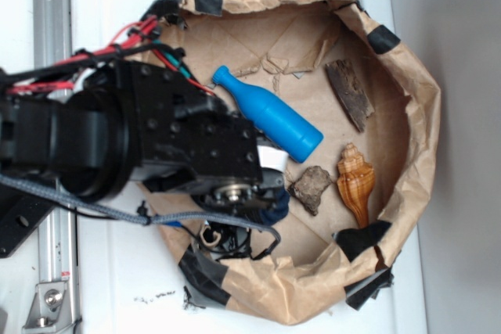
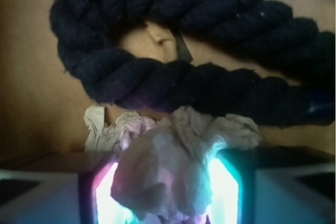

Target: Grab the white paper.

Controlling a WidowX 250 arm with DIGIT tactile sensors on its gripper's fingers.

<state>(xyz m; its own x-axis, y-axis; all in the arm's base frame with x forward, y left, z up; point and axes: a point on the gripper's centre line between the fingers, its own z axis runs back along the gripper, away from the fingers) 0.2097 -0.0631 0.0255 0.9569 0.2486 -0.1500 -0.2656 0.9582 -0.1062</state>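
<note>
Gripper (image 2: pixel 167 192) clamped on white paper (image 2: pixel 173 161); navy rope (image 2: pixel 173 77) touching behind, inside brown paper bag (image 1: pixel 407 91)

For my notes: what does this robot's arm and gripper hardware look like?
The arm is chunky matte black with bolted housings, red and green wires along its top, and a grey braided cable looping underneath. In the wrist view the gripper has pale blocky fingers whose inner pads glow cyan-white.

The exterior view looks straight down from well above the pincer (image 1: pixel 266 193). The wrist view sits close behind it, facing the rope (image 2: pixel 173 56) just ahead. Both share that rope.
</note>
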